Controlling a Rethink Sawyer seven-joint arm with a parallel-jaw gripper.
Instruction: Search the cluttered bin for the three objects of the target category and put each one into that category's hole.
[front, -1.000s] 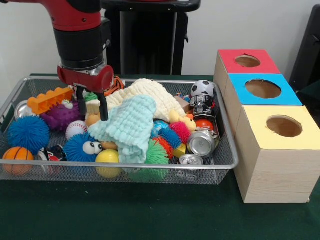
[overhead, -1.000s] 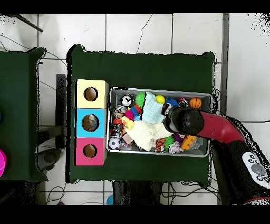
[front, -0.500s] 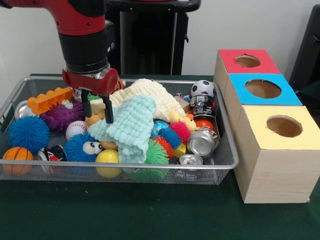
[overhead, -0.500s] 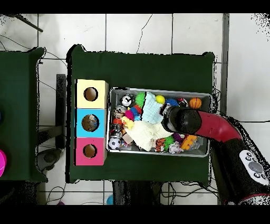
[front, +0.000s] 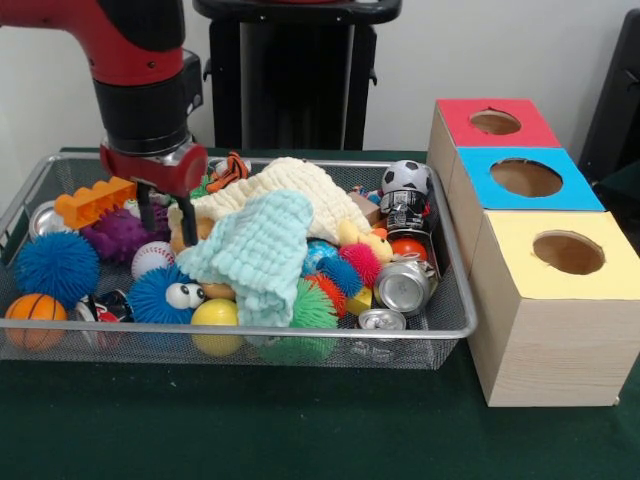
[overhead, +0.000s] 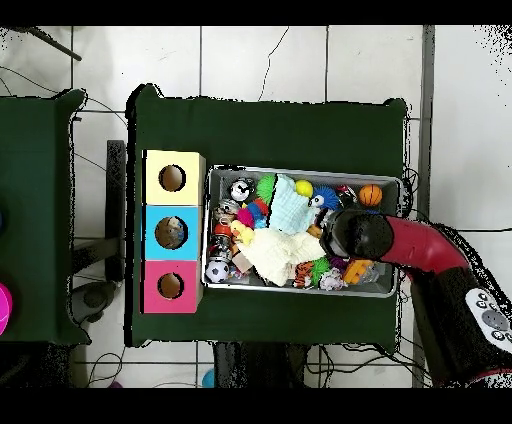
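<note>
- Progress looks slight: the wire bin (front: 450, 325) is crowded with toys, cloths and cans, and nothing can be seen inside the red hole (front: 495, 122), the blue hole (front: 526, 177) or the yellow hole (front: 568, 252) from the front. My judgement is that all three finds are yet to be made, though the overhead view is too coarse to rule out something already dropped in.
- Target category is not given, so which things count cannot be told. Candidates in sight: a crushed can (front: 402, 285) and a second can (front: 381, 320) at the bin's box-side corner, a soccer ball (front: 406, 177), a baseball (front: 151, 258), a small basketball (front: 35, 310), and spiky balls such as the blue one (front: 55, 266).
- Gripper (front: 165, 215) hangs over the end of the bin away from the boxes, its two black fingers (front: 188, 222) parted and holding nothing.
- Fingers reach down just beside the edge of the mint cloth (front: 260, 250), which lies on the cream cloth (front: 290, 190); an orange toy block (front: 98, 200) and a purple spiky ball (front: 118, 232) sit just to their other side.
- Baseball lies right below and in front of the fingertips; the cans are well apart, across the heap.
</note>
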